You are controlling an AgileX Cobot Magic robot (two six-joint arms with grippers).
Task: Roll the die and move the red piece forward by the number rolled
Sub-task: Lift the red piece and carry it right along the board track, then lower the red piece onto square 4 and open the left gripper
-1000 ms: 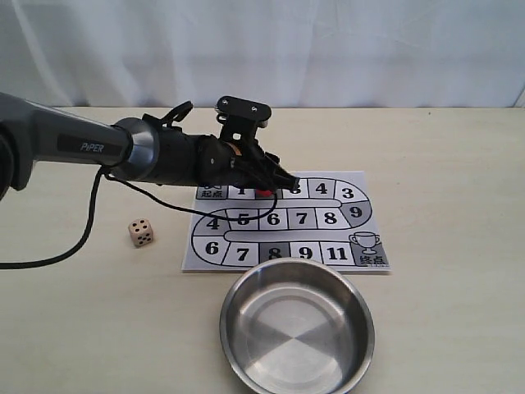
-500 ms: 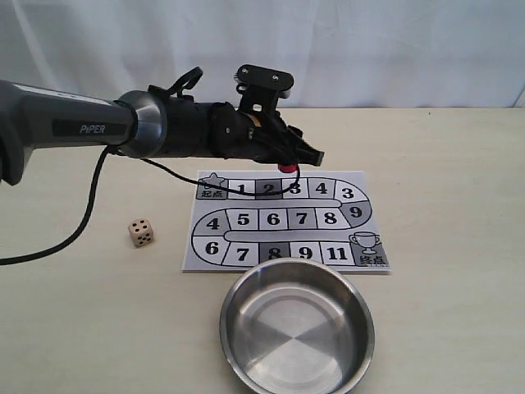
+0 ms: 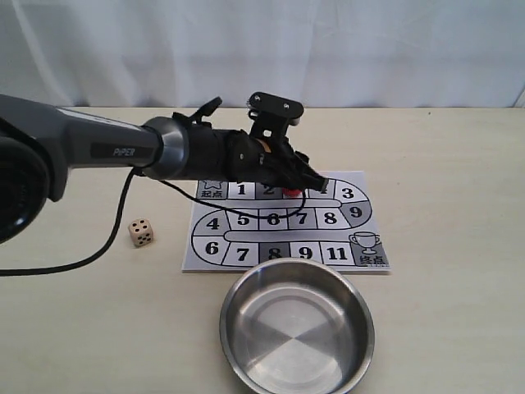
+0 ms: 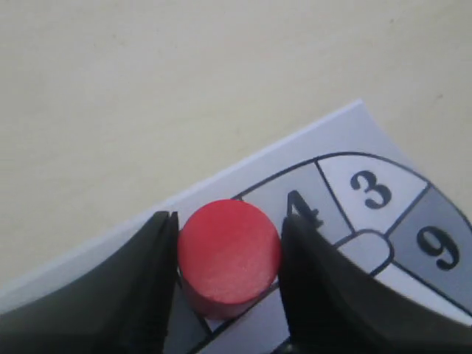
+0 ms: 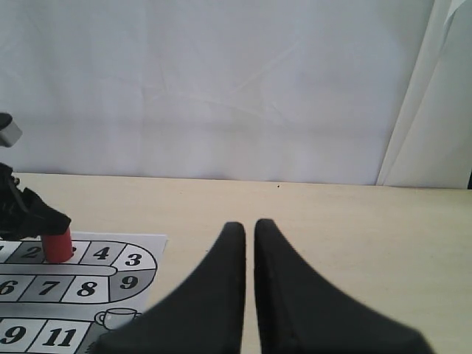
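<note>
The red piece (image 3: pixel 291 193) is an upright red cylinder held between the black fingers of my left gripper (image 3: pixel 295 189), over the top row of the numbered board (image 3: pixel 304 218), on the square just before the 4. In the left wrist view the two fingers press its sides (image 4: pixel 228 251). Whether its base touches the paper I cannot tell. The right wrist view shows the piece (image 5: pixel 57 245) at the board's far row. The beige die (image 3: pixel 141 232) lies on the table left of the board. My right gripper (image 5: pixel 249 225) is shut and empty, apart from the board.
A steel bowl (image 3: pixel 297 328) stands in front of the board's near edge. The left arm and its black cable (image 3: pixel 98 238) stretch across the left of the table, the cable drooping over the board. A white curtain backs the table.
The left gripper carried the red piece rightward from near square 2, raised it off the board half a second ago, and has lowered it over the following square. The die has not moved.
</note>
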